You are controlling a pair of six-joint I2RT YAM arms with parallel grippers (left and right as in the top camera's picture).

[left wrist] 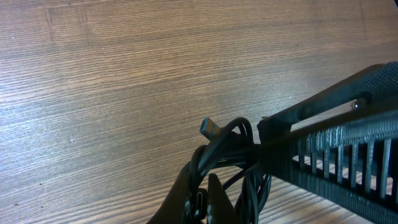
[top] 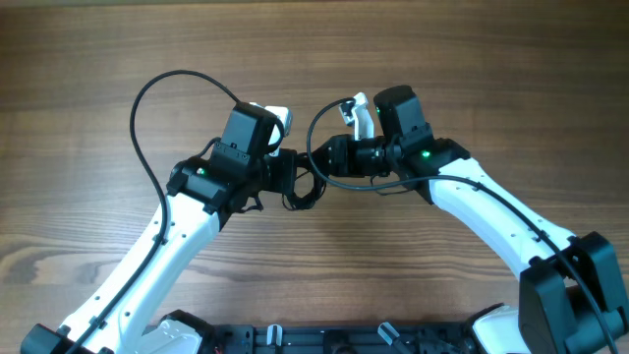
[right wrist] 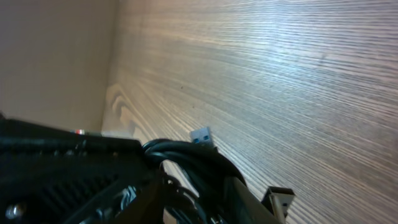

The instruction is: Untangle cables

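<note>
I judge the untangling barely begun: the knotted bundle of thin black cables (top: 301, 189) sits between both arms over the middle of the brown wooden worktop (top: 472, 59). My left fingers (left wrist: 219, 205) are clenched on it. I cannot tell whether my right fingers (left wrist: 336, 155) grip anything. Next, the right must secure one loop, then pull gently away.

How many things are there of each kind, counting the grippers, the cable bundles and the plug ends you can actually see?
Grippers: 2, the left gripper and the right gripper
Cable bundles: 1, the cable bundle between them
Plug ends showing: 2, the blue plug and the dark plug
Total: 5
</note>
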